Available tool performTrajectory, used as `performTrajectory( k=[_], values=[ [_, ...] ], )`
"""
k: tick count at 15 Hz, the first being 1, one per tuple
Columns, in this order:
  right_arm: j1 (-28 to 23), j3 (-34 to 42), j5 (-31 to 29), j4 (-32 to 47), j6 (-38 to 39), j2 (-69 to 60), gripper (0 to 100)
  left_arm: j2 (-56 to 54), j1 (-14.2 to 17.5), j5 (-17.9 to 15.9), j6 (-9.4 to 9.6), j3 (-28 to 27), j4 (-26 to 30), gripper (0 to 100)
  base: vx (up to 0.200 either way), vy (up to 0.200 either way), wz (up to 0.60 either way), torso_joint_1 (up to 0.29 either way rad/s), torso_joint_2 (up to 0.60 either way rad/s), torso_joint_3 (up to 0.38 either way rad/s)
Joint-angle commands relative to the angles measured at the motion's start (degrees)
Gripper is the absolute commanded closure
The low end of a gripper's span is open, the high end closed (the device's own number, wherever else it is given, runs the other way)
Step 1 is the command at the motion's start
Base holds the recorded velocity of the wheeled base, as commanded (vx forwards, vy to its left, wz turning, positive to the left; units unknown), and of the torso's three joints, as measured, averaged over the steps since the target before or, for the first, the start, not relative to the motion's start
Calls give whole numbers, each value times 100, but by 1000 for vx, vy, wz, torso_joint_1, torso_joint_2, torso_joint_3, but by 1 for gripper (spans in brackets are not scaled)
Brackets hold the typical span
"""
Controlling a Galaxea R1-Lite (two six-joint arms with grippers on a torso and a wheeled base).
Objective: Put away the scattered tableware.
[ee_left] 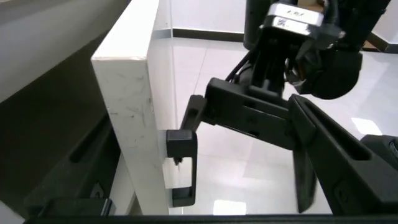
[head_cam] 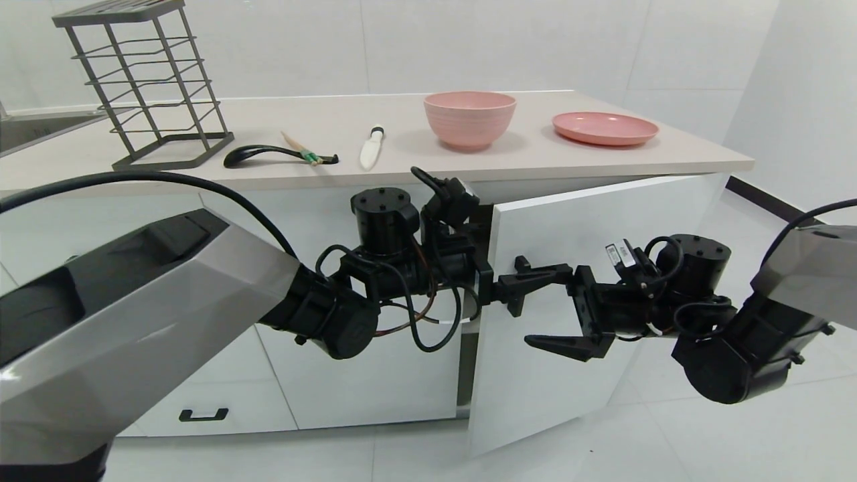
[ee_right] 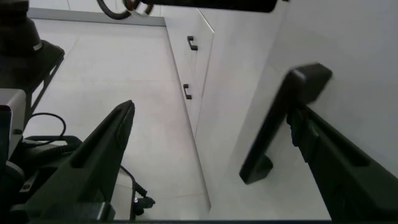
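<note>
Along the surface (head_cam: 669,154) stand the rack (head_cam: 120,12), spoon (head_cam: 241,155), chopsticks (head_cam: 301,150), knife (head_cam: 370,150), bowl (head_cam: 470,119) and plate (head_cam: 604,127), none stowed. Below, the left pincer (head_cam: 483,271) sits at the free edge of the part-open cabinet door (head_cam: 602,221), wide open. The door's upright handle (ee_right: 280,127) stands between the wide-spread jaws of the right pincer (head_cam: 525,309), the nearer one. The cabinet's contents are hidden in shadow.

left to right on the counter (head_cam: 321,117) we've got rack (head_cam: 150,87), spoon (head_cam: 258,154), chopsticks (head_cam: 304,152) against its handle, knife (head_cam: 371,148), bowl (head_cam: 469,118), plate (head_cam: 604,128), cabinet door (head_cam: 589,321) open below the plate
</note>
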Motion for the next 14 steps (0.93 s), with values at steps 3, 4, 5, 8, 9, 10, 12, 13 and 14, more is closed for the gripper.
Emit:
performTrajectory(
  k=[3,4,5,8,9,10,12,13,14],
  values=[
    [-272,-53,-49,8,-3,322,0,1,-31,6,-6,-6,-13,0,0,0,0,0,0,0],
    [-589,26,-190,8,-47,427,0,-34,-39,420,-41,-6,66,0,0,0,0,0,0,0],
    [-773,166,-339,8,-118,418,0,-34,-48,762,-41,-6,84,0,0,0,0,0,0,0],
    [-967,1309,-383,8,-258,-267,0,-78,-75,1149,-50,47,93,0,0,0,0,0,0,0],
    [-967,1827,-532,8,-311,-645,0,-69,-127,1448,-50,55,128,0,0,0,0,0,0,0],
    [-1011,2451,-726,34,-408,-1146,0,-69,-206,1755,-50,73,172,0,0,0,0,0,0,0],
    [-1239,3348,-981,61,-513,-2245,0,-113,-356,1922,-50,205,154,0,0,0,0,0,0,0],
    [-1397,3576,-1113,78,-522,-2834,0,-192,-417,1940,-50,381,154,0,0,0,0,0,0,0],
    [-1564,3743,-1183,105,-522,-3378,0,-245,-479,1949,-23,556,101,0,0,0,0,0,0,0]
  ],
)
